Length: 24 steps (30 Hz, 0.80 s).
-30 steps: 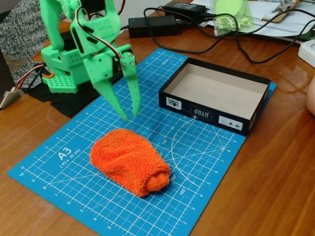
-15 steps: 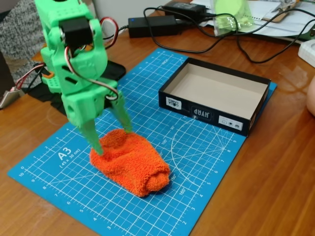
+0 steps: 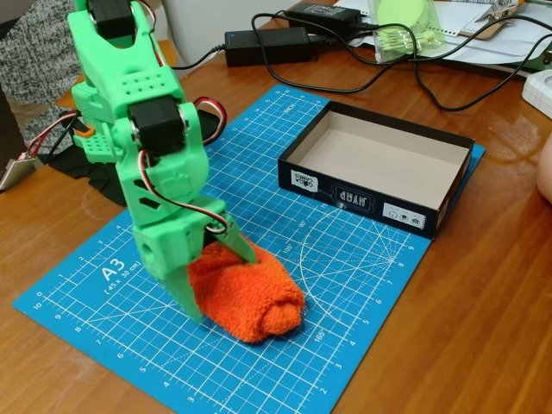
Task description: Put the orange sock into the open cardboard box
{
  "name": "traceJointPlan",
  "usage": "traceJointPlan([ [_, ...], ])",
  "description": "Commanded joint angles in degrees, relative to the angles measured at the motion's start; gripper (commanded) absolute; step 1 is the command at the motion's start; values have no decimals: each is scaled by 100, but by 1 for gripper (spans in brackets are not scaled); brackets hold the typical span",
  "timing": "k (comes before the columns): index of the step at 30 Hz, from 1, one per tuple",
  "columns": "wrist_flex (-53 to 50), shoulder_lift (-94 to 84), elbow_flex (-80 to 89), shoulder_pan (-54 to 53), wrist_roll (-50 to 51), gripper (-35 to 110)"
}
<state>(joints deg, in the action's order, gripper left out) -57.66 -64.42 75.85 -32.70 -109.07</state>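
Observation:
The orange sock lies as a fuzzy rolled bundle on the blue cutting mat, its thick cuff end pointing right. My green gripper is down over the sock's left part, jaws open. One finger stands on the sock's near side and the other finger on its far side. The gripper body hides the sock's left end. The open cardboard box, black outside and tan inside, sits at the mat's far right corner, well apart from the sock, with nothing in it.
The blue A3 mat covers the wooden table's middle. The arm's green base stands at the mat's left rear edge. A black power adapter and cables lie behind the box. A white object is at the right edge.
The arm has swung forward and down from above the mat. The open fingers now straddle the sock further along and lower than half a second ago. The sock has shifted slightly right; the box stays in place.

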Motion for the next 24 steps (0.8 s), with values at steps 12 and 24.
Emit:
traceJointPlan([
  [12, 1600, 290, 1187, 132, 431, 40],
  [24, 2030, 519, 1020, 141, 1002, 5],
])
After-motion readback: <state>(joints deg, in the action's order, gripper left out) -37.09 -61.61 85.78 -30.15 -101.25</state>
